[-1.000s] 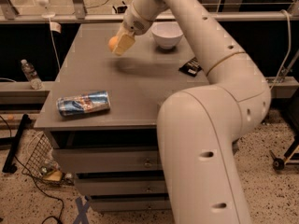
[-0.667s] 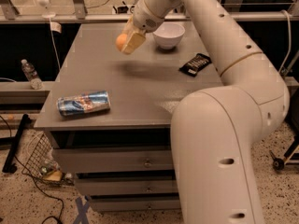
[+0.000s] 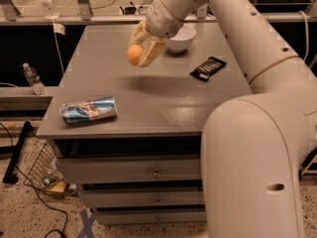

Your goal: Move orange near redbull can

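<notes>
End effector [image 3: 142, 52] above table [image 3: 148, 95] clasps orange [image 3: 133, 55], partly covering it.

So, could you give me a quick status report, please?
Gripper shut on orange, in the air above table. Redbull can on its side, front-left corner. Nothing between them.

White smooth-shelled robot arm [image 3: 257, 48] is seen entering from the near right, where its bulky rounded segment [image 3: 247, 167] fills the corner. From there the arm is bent up and back, then stretched toward the far left. Wrist [image 3: 171, 9] is angled down and left. Beige two-finger gripper [image 3: 142, 51] is held in the air at far centre-left, pointed downward, with its fingers [image 3: 152, 48] clamped around a small round orange fruit [image 3: 134, 54].
</notes>
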Available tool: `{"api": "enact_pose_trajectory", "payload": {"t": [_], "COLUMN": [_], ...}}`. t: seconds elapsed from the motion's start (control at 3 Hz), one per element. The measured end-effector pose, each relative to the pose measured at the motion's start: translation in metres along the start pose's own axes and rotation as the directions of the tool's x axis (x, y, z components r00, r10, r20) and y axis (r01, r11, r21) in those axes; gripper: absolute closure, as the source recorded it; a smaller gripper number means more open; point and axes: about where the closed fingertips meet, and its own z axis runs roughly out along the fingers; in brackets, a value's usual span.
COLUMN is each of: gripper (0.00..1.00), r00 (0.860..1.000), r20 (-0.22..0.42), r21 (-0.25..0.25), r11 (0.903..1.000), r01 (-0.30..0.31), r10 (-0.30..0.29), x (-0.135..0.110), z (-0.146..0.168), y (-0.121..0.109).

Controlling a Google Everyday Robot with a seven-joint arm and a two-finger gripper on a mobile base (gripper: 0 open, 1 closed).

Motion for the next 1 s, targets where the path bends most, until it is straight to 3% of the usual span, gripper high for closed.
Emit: {"api": "enact_pose_trajectory", "payload": {"t": [0.33, 0.67, 1.0], "gripper": [1.00, 1.00, 1.00], "r00": [1.000, 0.991, 0.968], "r20": [-0.004, -0.044, -0.063], "r21": [-0.007, -0.103, -0.206], "r11": [0.9999, 0.9873, 0.9526], "r01": [0.014, 0.121, 0.224], "r10": [-0.014, -0.126, -0.241], "x": [-0.002, -0.020, -0.042], "z": [0.005, 0.025, 0.051], "y": [-0.001, 0.006, 0.016]}}
